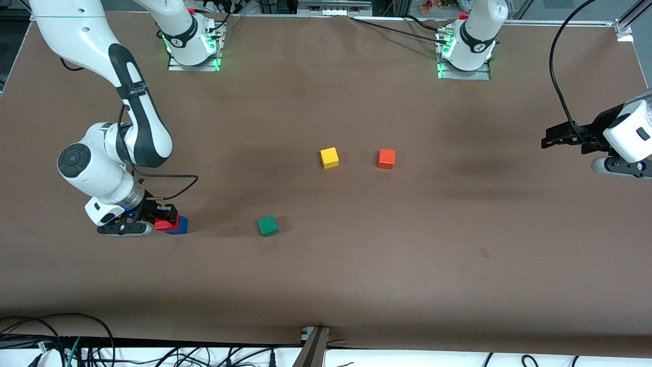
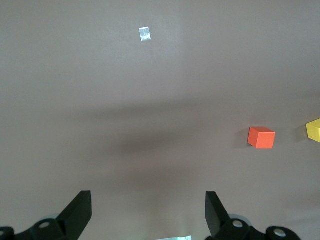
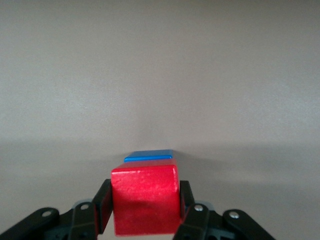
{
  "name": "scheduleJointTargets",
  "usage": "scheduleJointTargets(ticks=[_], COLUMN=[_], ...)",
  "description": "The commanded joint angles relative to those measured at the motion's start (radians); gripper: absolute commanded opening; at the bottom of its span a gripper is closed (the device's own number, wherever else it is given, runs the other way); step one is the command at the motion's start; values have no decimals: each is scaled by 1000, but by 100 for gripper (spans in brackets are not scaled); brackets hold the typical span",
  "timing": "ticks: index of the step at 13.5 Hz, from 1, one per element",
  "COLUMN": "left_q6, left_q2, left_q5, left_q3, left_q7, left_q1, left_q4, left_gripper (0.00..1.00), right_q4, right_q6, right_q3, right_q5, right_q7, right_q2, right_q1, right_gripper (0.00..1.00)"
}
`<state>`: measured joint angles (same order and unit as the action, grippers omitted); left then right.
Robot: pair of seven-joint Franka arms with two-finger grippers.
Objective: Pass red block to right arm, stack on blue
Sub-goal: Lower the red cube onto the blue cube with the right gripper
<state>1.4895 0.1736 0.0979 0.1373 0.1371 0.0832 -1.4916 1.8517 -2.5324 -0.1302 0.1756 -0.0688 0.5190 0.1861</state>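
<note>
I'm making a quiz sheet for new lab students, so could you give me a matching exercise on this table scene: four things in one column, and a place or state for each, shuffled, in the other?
Things:
1. small bright red wooden cube
2. small green wooden cube
3. left pincer
4. small yellow wooden cube

Places or states:
A. open, holding nothing, toward the left arm's end of the table
B. beside the small orange wooden cube
C. gripped in the shut right pincer, over the small blue wooden cube
D. alone, nearer the front camera than the yellow cube

Pairs: 1-C, 2-D, 3-A, 4-B
</note>
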Motion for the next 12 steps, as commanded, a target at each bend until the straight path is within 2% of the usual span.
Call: scheduleJointTargets(ticks=[1, 12], left_q6=[-3, -8], left_q2=[10, 11], left_q5=[-27, -23], left_q3=[-2, -1], left_q7=[-8, -8], left_q1=[4, 3], left_q4=[33, 36], left_gripper=[100, 100], right_q4=[-3, -23], right_q6=[-11, -11], right_q3=[3, 3], right_q5=[-5, -1], right_q7=[29, 29], right_q2=[1, 15], right_q1=[3, 4], right_gripper=[0, 0])
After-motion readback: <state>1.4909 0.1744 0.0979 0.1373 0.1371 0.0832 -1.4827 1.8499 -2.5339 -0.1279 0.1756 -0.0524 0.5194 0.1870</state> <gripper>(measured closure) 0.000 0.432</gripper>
